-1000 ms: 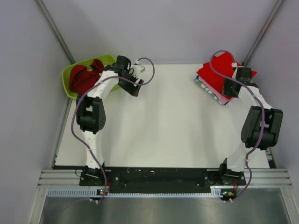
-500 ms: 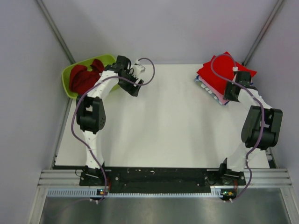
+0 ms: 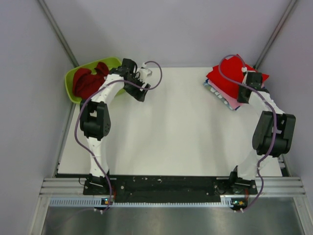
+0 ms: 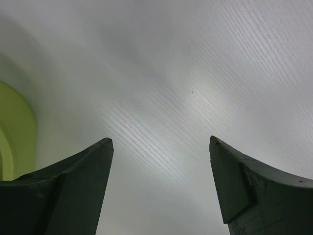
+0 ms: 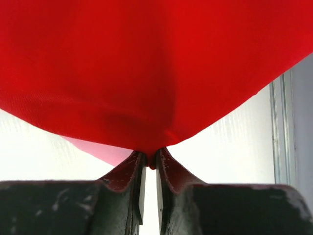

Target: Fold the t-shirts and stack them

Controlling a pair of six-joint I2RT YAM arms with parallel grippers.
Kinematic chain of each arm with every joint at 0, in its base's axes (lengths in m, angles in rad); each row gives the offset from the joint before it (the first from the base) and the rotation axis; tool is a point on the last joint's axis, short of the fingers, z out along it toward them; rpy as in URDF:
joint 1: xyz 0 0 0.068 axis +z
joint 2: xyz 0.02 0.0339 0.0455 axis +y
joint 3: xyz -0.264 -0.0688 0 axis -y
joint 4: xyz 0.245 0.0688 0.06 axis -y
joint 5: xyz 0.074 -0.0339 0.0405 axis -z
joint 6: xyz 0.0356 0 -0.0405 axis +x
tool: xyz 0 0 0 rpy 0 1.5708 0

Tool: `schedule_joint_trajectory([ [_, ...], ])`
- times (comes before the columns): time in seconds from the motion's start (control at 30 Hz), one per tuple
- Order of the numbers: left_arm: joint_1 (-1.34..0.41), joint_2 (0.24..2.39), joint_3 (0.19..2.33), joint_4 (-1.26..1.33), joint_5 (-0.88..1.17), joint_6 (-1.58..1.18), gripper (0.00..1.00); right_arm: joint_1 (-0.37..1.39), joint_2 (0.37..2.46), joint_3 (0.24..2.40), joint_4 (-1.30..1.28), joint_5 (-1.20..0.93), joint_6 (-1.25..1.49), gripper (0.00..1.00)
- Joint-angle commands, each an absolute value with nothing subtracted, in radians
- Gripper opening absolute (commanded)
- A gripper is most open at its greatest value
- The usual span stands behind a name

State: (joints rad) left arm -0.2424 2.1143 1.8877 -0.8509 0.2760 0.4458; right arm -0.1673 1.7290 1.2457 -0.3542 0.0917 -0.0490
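Right pincer clenched on the hem of the bright red t-shirt. Left pincer spread wide above the worktop, beside the lime-green tub.

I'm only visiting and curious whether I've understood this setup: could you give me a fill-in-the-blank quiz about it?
1. The right gripper pinches the edge of the top t-shirt, which is bright ____.
2. The next t-shirt peeking out beneath it is ____.
3. The left gripper hangs over the table with its jaws ____.
4. The dark red t-shirt lies crumpled in the tub, which is lime-____.
Missing words: red; pink; open; green.
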Motion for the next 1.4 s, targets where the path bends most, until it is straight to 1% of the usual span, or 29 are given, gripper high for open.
schedule_joint_trajectory([
  [0.0,-0.238,2.100,1.902,-0.865,0.299,0.460,0.84,-0.164,1.698,1.295,-0.330,0.113,-0.071,0.08],
  [0.1,-0.238,2.100,1.904,-0.867,0.298,0.460,0.84,-0.164,1.692,1.296,-0.353,0.110,-0.069,0.00],
  [0.37,-0.238,2.095,1.904,-0.867,0.296,0.469,0.84,-0.160,1.611,1.284,-0.432,0.043,-0.008,0.00],
  [0.5,-0.238,2.092,1.901,-0.865,0.301,0.472,0.83,-0.160,1.571,1.233,-0.454,0.008,0.032,0.00],
  [0.9,-0.236,2.072,1.865,-0.851,0.301,0.483,0.83,-0.195,1.651,1.195,-0.454,-0.089,0.103,0.00],
  [0.93,-0.236,2.074,1.865,-0.851,0.301,0.482,0.84,-0.208,1.651,1.192,-0.454,-0.109,0.118,0.02],
  [1.0,-0.236,2.075,1.867,-0.850,0.304,0.483,0.84,-0.236,1.646,1.181,-0.454,-0.155,0.136,0.09],
  [1.03,-0.236,2.077,1.867,-0.848,0.307,0.483,0.84,-0.241,1.641,1.178,-0.454,-0.164,0.138,0.15],
  [1.13,-0.236,2.085,1.878,-0.850,0.308,0.480,0.84,-0.241,1.631,1.199,-0.488,-0.207,0.140,0.39],
  [1.2,-0.236,2.089,1.885,-0.856,0.305,0.480,0.84,-0.241,1.614,1.232,-0.547,-0.230,0.127,0.45],
  [1.23,-0.236,2.092,1.888,-0.861,0.305,0.482,0.84,-0.241,1.591,1.244,-0.561,-0.229,0.124,0.46],
  [1.37,-0.236,2.094,1.896,-0.870,0.302,0.485,0.84,-0.259,1.502,1.302,-0.551,-0.235,0.140,0.55],
])
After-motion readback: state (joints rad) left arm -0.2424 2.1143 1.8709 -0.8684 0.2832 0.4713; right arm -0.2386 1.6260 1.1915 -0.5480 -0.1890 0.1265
